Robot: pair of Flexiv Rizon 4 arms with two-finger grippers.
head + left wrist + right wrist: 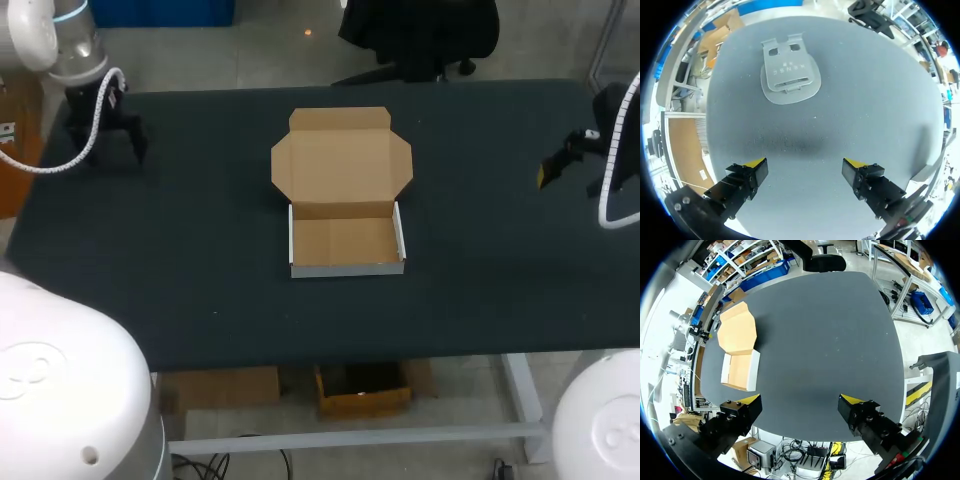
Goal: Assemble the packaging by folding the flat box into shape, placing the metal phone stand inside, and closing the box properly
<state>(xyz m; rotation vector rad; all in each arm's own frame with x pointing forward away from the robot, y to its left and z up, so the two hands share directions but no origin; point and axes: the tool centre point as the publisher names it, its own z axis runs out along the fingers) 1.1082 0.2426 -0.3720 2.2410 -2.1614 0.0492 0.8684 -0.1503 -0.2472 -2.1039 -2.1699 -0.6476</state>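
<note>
A cardboard box stands in the middle of the table, folded into a shallow tray with white outer walls. Its brown lid lies open and flat behind it, and the tray is empty. The grey metal phone stand lies flat on the table ahead of my left gripper, which is open and hovers above the table's far left corner. I cannot make out the stand in the head view. My right gripper is open and empty over the table's right edge. The box lies well ahead of it and off to one side.
The dark table carries only the box and the stand. Bare cloth surrounds the box on all sides.
</note>
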